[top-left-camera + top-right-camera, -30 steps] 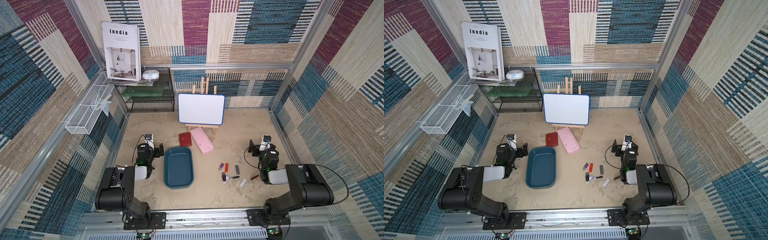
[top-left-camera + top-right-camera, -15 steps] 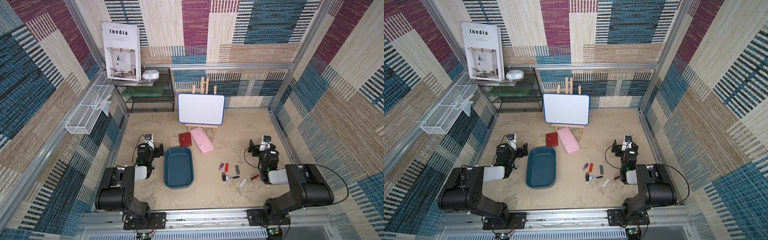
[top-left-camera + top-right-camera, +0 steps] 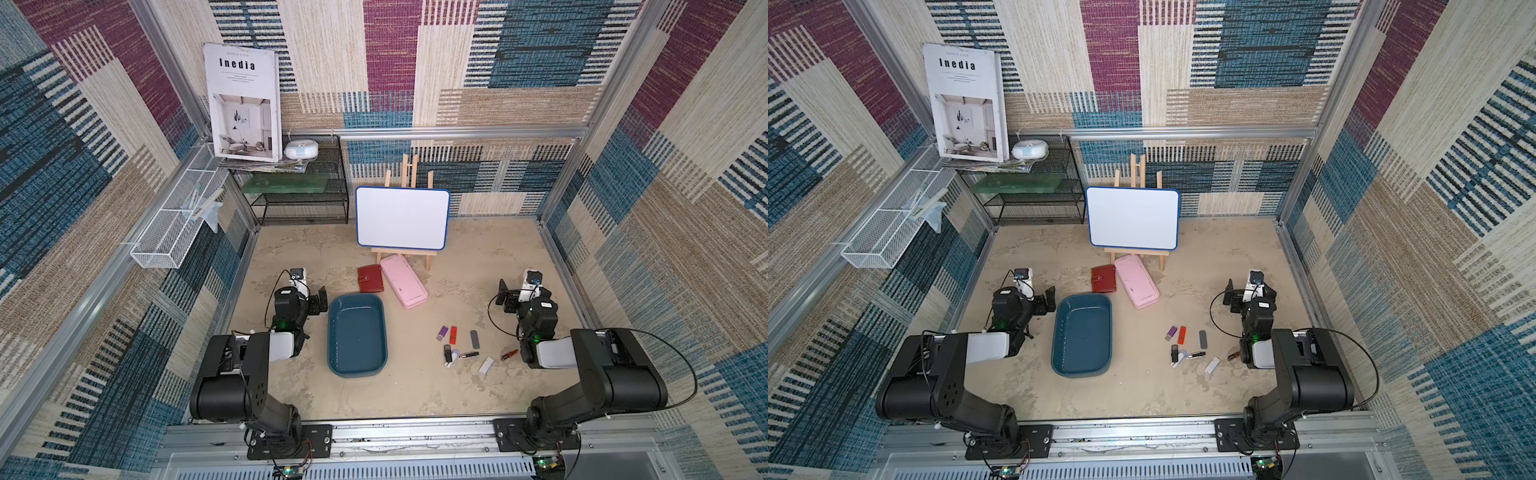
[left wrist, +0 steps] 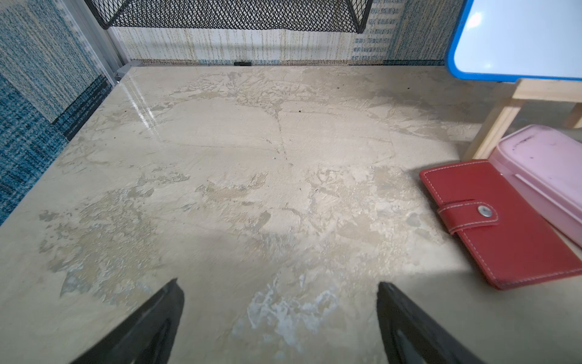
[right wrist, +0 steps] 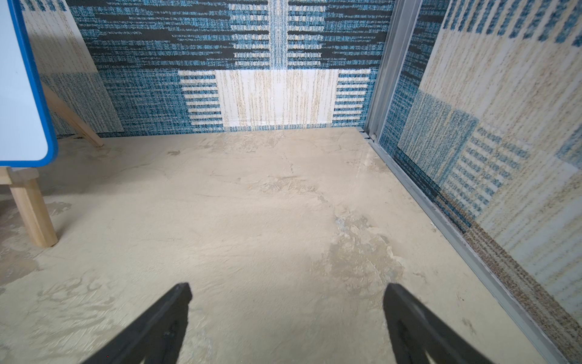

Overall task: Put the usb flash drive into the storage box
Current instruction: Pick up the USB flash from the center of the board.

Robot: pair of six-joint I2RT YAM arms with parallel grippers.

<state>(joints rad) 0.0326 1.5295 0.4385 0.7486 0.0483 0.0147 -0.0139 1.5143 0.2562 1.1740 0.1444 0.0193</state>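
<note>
Tabletop [image 4: 252, 189] looks like rough, matt plaster, patchy, with a shiny streak by the far left corner. Box [image 3: 357, 336] is smooth teal plastic, a bit glossy. Wallet [image 4: 504, 220] looks leathery, matt red, with white stitching and a metal snap. Case [image 4: 548, 164] is smooth pink plastic, scuffed. Whiteboard [image 3: 402, 218] is glossy, easel [image 5: 31, 208] bare wood. Walls [image 5: 277, 94] are woven cloth, rack [image 4: 233, 15] black wire mesh.
</note>
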